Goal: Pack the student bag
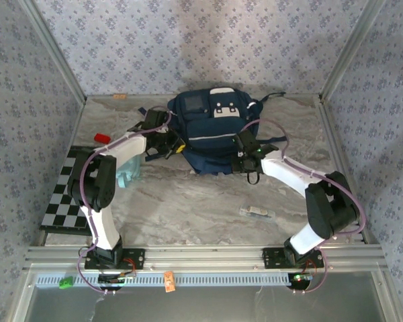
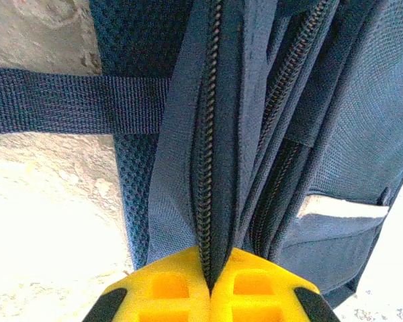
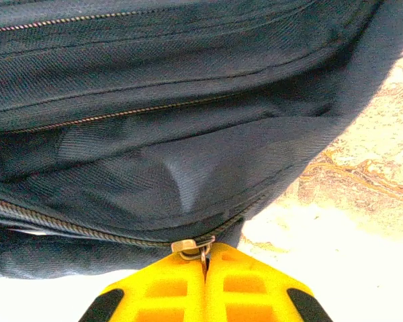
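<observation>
The student bag (image 1: 211, 131), navy blue with white patches, lies at the back middle of the table. My left gripper (image 1: 176, 144) is at its left side. In the left wrist view the yellow left gripper (image 2: 210, 285) is shut on a fold of the student bag (image 2: 188, 174) along a zip line. My right gripper (image 1: 245, 158) is at the bag's near right corner. In the right wrist view the right gripper (image 3: 205, 253) is shut on the metal zipper pull (image 3: 188, 245) at the student bag's (image 3: 174, 134) lower zip.
A black-and-white checkerboard (image 1: 66, 191) lies at the left edge, with a pale teal thing (image 1: 128, 173) and a small red thing (image 1: 102, 138) near it. A small clear packet (image 1: 257, 212) lies on the near middle of the table. A dark strap (image 2: 74, 104) stretches left from the bag.
</observation>
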